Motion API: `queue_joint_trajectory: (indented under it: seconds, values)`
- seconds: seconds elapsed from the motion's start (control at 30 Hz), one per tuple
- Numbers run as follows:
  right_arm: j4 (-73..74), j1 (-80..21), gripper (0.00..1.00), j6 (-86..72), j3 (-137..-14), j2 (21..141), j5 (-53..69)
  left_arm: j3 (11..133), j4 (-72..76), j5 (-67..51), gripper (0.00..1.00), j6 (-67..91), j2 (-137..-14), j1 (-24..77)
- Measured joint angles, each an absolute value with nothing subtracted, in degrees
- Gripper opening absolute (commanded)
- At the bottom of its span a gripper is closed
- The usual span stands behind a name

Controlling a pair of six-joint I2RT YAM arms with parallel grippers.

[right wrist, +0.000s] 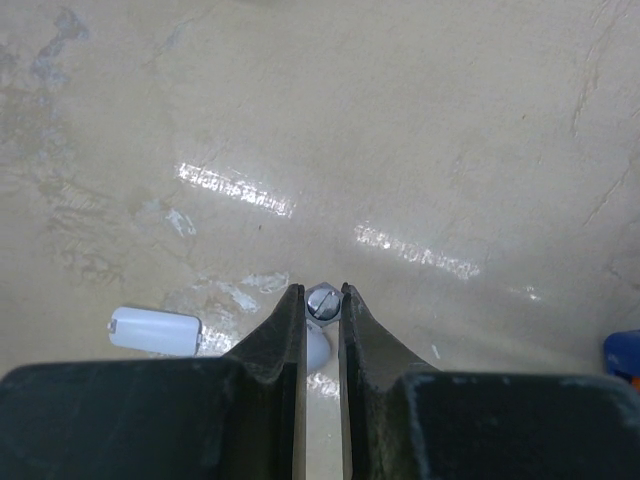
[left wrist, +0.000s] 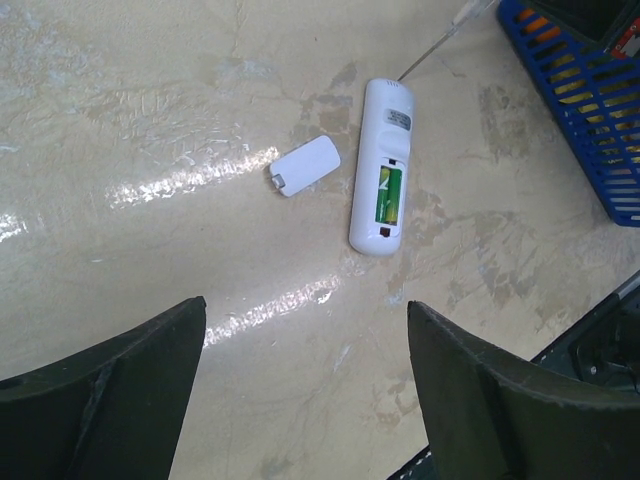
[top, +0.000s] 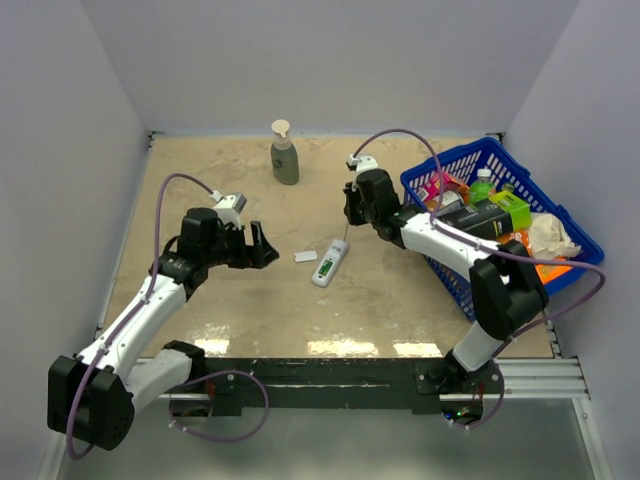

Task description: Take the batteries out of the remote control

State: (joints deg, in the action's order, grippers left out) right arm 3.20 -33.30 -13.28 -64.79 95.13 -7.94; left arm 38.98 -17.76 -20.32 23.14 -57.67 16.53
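The grey-white remote control [top: 330,264] lies mid-table, back side up, with its recess open. Green batteries [left wrist: 388,195] sit in the recess [top: 327,267]. In the left wrist view the remote [left wrist: 380,120] is ahead of my left gripper [left wrist: 305,380], which is open, empty and apart from it. In the top view the left gripper [top: 262,245] is left of the remote. My right gripper [top: 352,215] is behind the remote. It is shut [right wrist: 322,300] on a thin grey stick [top: 344,240] that points down at the remote's far end.
The small flat white cover piece [top: 305,257] lies just left of the remote [left wrist: 305,165]. A blue basket [top: 440,270] full of items stands at the right, and its corner shows in the left wrist view [left wrist: 590,110]. A soap dispenser bottle [top: 285,155] stands at the back.
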Motion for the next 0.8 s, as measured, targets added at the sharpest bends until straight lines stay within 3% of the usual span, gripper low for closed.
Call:
queue_joint_trajectory:
  seconds: [0.8]
  values:
    - [0.8,-35.1,0.0,-15.7,-59.9,89.5,5.3,31.6,-5.2,-25.2,0.75,32.0,-66.3,16.5]
